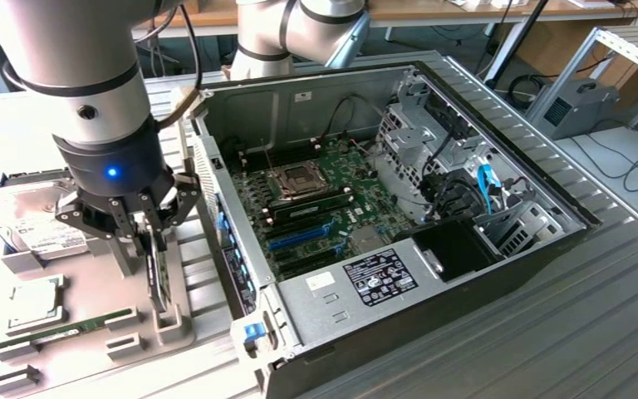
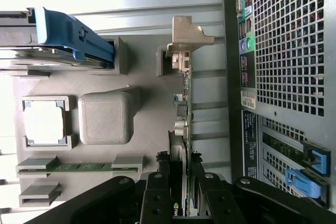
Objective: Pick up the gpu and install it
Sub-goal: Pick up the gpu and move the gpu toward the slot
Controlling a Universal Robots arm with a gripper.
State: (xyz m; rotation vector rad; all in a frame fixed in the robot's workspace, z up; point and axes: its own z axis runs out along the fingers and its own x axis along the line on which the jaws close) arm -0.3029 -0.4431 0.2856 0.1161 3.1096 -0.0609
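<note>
The gpu (image 1: 162, 281) is a thin dark card held on edge just above its holder on the grey parts tray (image 1: 97, 291), at the exterior view's left of the open computer case (image 1: 441, 274). My gripper (image 1: 153, 249) comes down on it from above, with a finger on each flat face of the card. In the wrist view the gpu (image 2: 182, 108) runs away from the gripper (image 2: 181, 184), its metal bracket (image 2: 185, 38) at the far end, and the black fingers (image 2: 157, 187) press against both sides. The card's lower edge still looks close to its holder.
The tray holds a silver hard drive (image 1: 31, 226) with a blue-handled carrier (image 2: 71, 35), a processor chip (image 1: 33, 303), a green memory stick (image 1: 70, 328) and a grey block (image 2: 105, 116). The motherboard (image 1: 308, 204) with blue slots (image 1: 296, 238) lies inside the case. The case's perforated rear panel (image 2: 286, 40) stands close beside the card.
</note>
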